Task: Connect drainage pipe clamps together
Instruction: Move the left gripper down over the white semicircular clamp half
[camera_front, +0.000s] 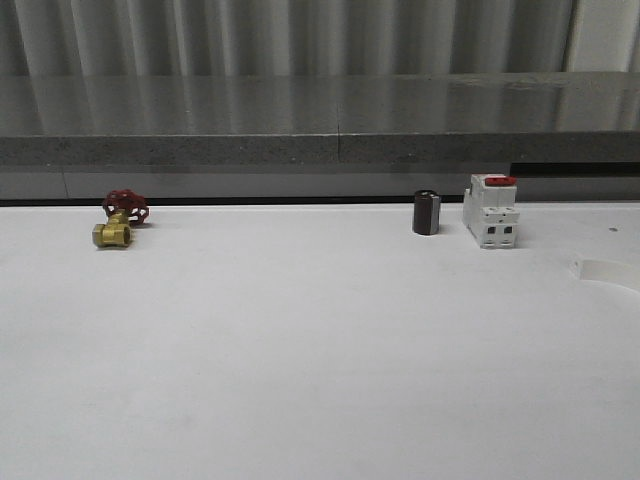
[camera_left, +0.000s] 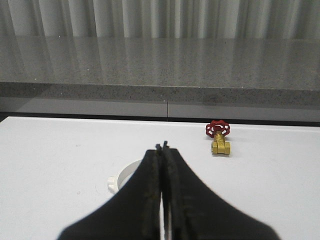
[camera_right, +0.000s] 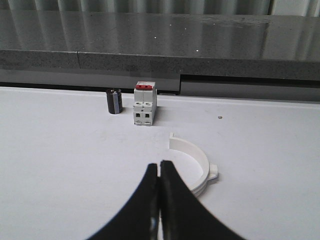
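Both end effectors closed, empty: left end effector (camera_left: 163, 148) fingers together above the worktop (camera_left: 50, 165), left clamp (camera_left: 124, 176) lying just past its tip, partly hidden. Right end effector (camera_right: 159, 165) fingers together, right clamp (camera_right: 196, 162) lying just beside, arc open toward it. Halves well apart, nothing joined yet. Risks: closed fingers would shove a half-ring instead of gripping; thin white plastic on white may slip or tilt, tabs misalign. Valve (camera_left: 219, 138), switch (camera_right: 144, 104) well clear.
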